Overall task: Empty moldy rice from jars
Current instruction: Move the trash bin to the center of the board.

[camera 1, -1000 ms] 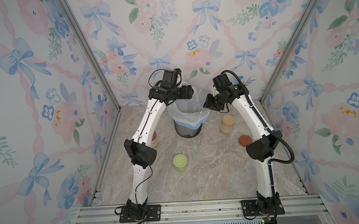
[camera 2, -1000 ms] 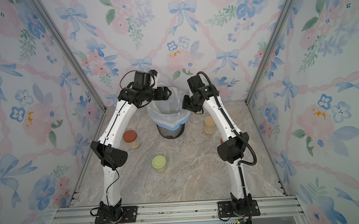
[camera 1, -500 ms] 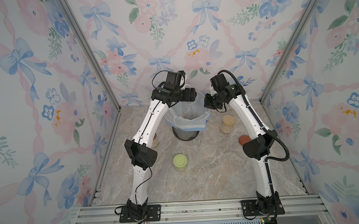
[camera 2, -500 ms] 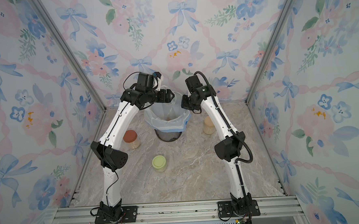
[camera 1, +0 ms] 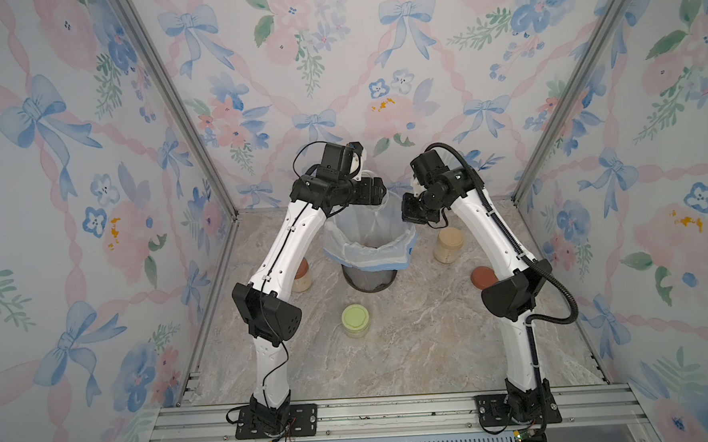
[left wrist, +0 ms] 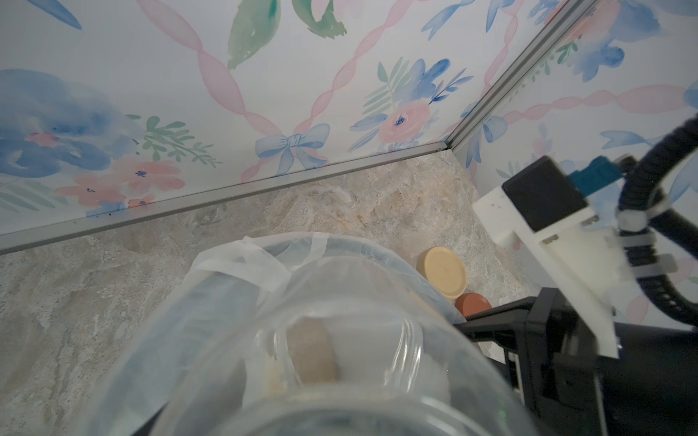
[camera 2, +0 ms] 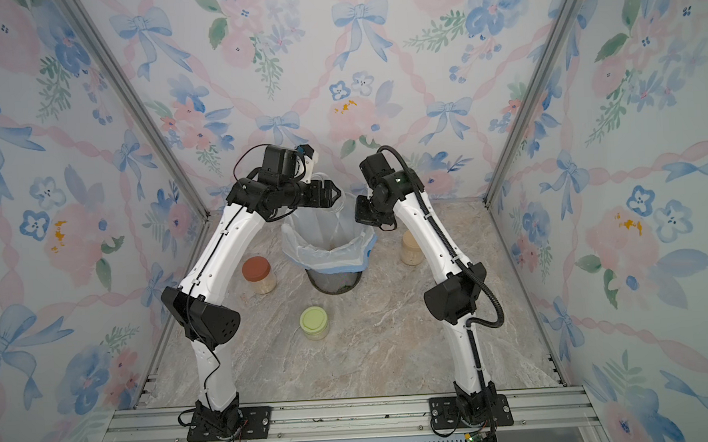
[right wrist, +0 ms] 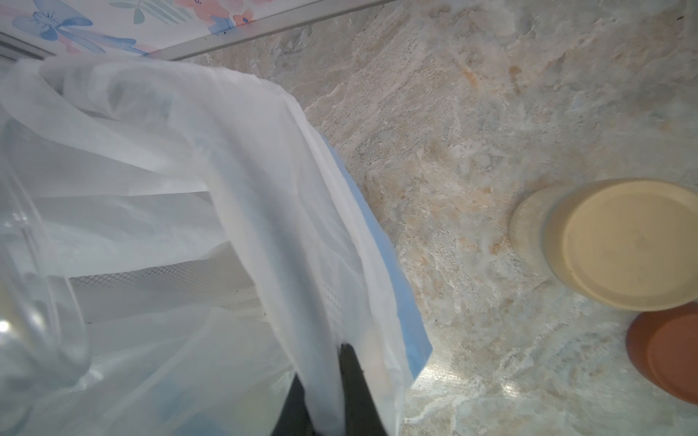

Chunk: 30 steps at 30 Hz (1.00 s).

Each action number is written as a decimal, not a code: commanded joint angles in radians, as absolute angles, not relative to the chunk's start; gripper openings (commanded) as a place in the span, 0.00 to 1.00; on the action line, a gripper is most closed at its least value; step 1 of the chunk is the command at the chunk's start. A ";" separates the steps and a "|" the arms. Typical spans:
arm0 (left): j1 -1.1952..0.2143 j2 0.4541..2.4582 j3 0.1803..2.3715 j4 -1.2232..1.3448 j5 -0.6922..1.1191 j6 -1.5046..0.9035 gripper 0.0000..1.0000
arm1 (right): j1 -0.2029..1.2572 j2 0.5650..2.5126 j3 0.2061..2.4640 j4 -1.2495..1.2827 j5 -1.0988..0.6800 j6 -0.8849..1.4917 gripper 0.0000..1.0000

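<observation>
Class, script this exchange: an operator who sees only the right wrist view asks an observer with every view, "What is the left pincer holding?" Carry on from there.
Observer: The left pincer holds a lidless clear jar over the bin.
Operator: Any closed jars besides the beige-lidded jar?
Observer: Yes, a green-lidded jar stands in front of the bin.
Operator: Any more?
Observer: A rust-red-lidded jar stands on the bin's left side.

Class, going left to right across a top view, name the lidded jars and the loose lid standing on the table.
Rust-red-lidded jar → green-lidded jar → beige-lidded jar → loose rust-red lid.
</observation>
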<state>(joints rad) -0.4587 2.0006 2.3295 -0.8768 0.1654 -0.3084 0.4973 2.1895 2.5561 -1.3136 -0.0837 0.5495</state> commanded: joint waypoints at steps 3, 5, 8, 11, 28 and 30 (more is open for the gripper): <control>-0.458 1.901 2.243 -0.819 0.179 -0.292 0.00 | 0.563 2.147 2.527 -1.344 -0.143 0.576 0.05; -0.458 1.876 2.200 -0.822 0.183 -0.304 0.00 | 0.563 2.142 2.514 -1.337 -0.150 0.573 0.28; -0.459 1.850 2.134 -0.836 0.204 -0.330 0.00 | 0.556 2.133 2.509 -1.342 -0.142 0.564 0.98; -0.463 1.846 2.078 -0.887 0.203 -0.357 0.00 | 0.538 2.112 2.495 -1.350 -0.137 0.562 0.98; -0.513 2.075 2.530 -1.237 0.148 -0.383 0.00 | 0.426 2.010 2.384 -1.276 -0.186 0.571 0.98; -0.454 2.070 2.528 -1.223 0.332 -0.458 0.00 | 0.423 2.008 2.387 -1.272 -0.191 0.571 0.97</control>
<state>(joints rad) -0.5194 2.1036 2.4973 -1.2438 0.1219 -0.3752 0.4305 2.0403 2.3856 -1.2800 -0.1715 0.5613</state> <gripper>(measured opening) 0.871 0.974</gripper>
